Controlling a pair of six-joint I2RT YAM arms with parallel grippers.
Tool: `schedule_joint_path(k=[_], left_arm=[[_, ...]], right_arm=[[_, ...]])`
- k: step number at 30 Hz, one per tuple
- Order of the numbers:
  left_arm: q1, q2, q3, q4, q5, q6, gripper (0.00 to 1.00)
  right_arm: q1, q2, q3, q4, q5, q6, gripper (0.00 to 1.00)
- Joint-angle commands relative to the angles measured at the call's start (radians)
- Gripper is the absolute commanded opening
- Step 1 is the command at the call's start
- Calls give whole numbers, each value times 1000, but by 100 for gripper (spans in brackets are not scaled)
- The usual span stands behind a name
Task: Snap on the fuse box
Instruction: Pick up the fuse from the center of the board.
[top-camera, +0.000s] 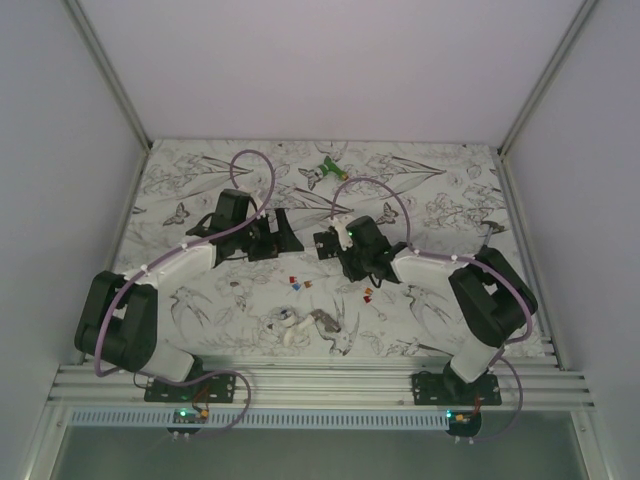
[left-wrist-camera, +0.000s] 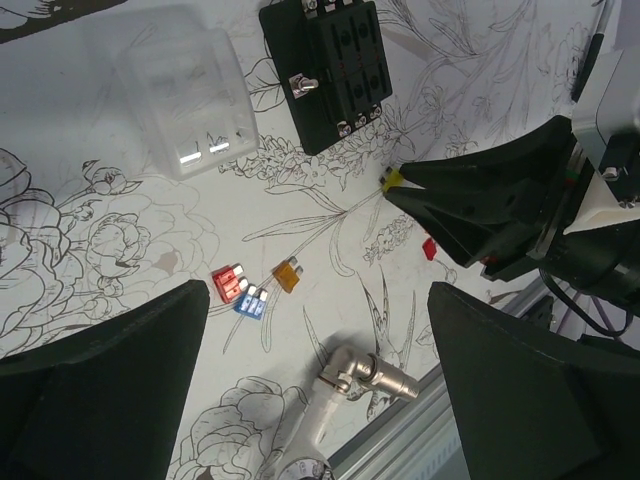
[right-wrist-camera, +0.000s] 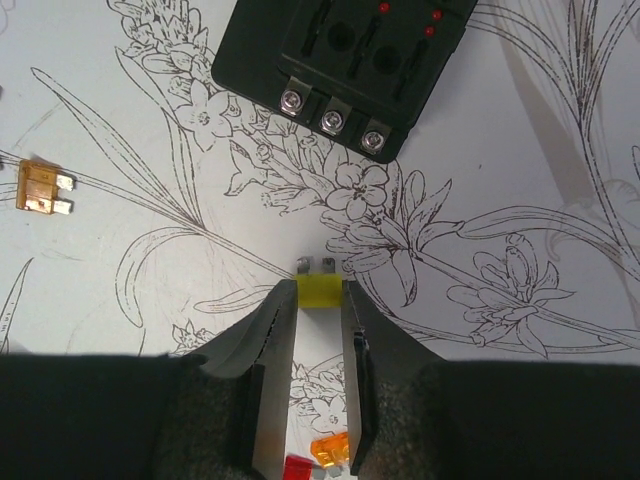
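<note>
right gripper (right-wrist-camera: 320, 300) clamps yellow fuse (right-wrist-camera: 320, 291), prongs toward 12 o'clock. fuse box (right-wrist-camera: 340, 60) flat on desk (right-wrist-camera: 520, 150) at 12 o'clock, apart from fuse. left gripper (left-wrist-camera: 315, 310) jaws spread wide, holding nothing.

You're looking down on a worktop (top-camera: 190, 180) covered in white cloth printed with black line-drawn flowers, butterflies and birds. Plain pale walls (top-camera: 330, 60) enclose three sides, joined by metal corner posts (top-camera: 108, 70). A ribbed aluminium rail (top-camera: 320, 385) runs along your near edge.
</note>
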Motion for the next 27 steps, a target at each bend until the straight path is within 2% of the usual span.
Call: schedule_joint_path(k=[1,9,22,27], left_arm=[[-5,-23,-15,9,-10,13,97],[-5,-26,-17,6,-19,15,97],[-5,-19,-18,3,-22,16,97],[-6,-15,-18,3,-21,16,97]], right_arm=[[12,14,-21,19,36,-2,29],[35,7,-93,97,55,1,37],[50,-43,-190,158,97,31,39],[50,-52,-199,159,56,7,40]])
